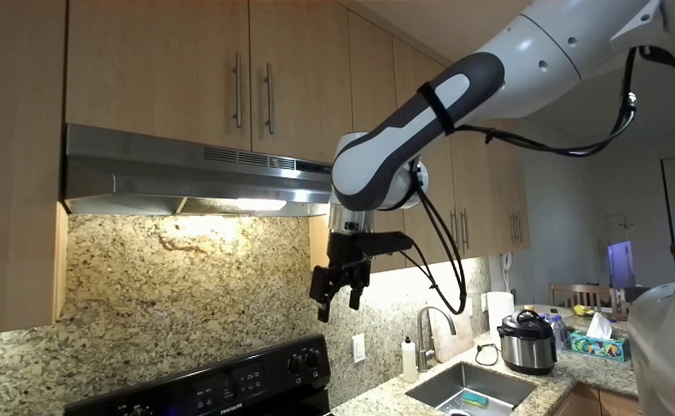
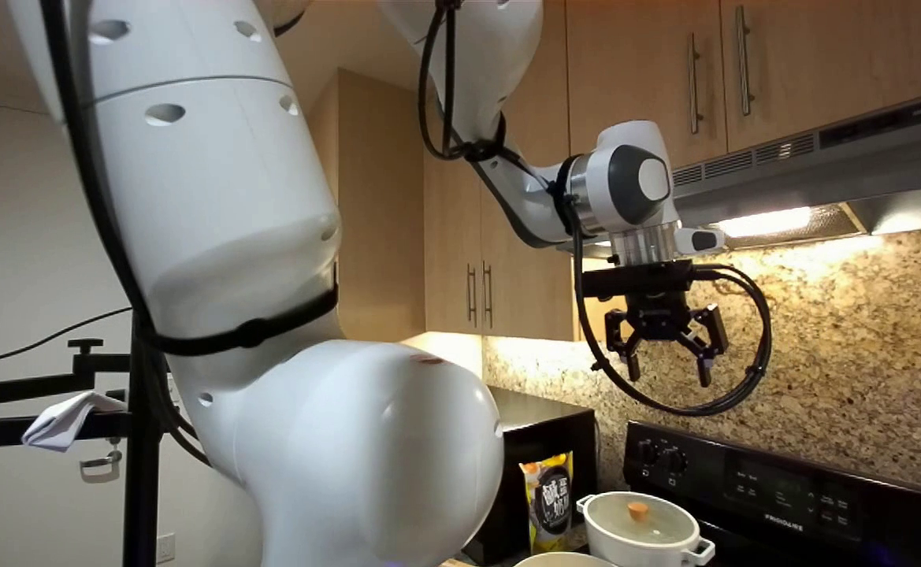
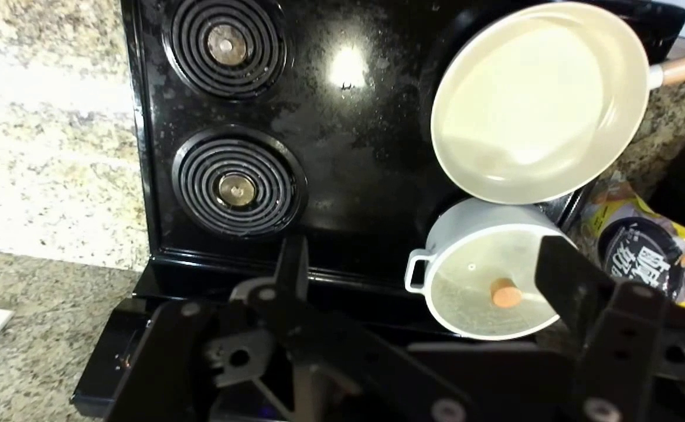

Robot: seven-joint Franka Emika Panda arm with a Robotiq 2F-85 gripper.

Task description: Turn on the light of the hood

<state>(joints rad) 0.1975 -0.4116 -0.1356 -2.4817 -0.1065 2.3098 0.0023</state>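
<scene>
The light (image 1: 261,204) was observed lit beneath the hood (image 1: 198,171), the gripper (image 2: 669,371) was found empty and spread wide, and unintended switch-off was judged possible were the hood's front knocked by the arm (image 1: 395,137).

Hood (image 1: 187,173): mounted beneath the cabinets (image 1: 158,63), above the stove (image 3: 360,176).
Light (image 1: 261,204): set into the hood's underside.
Gripper (image 1: 339,308): suspended lower than the hood, before the backsplash (image 1: 198,289).
Pot (image 2: 633,542): placed on the stove, just beside the pan (image 3: 530,117).
Sponge (image 1: 474,398): contained in the sink (image 1: 504,386).
Pressure cooker (image 1: 528,344): positioned on the counter (image 1: 372,401), between sink and tissue box (image 1: 598,346).
</scene>
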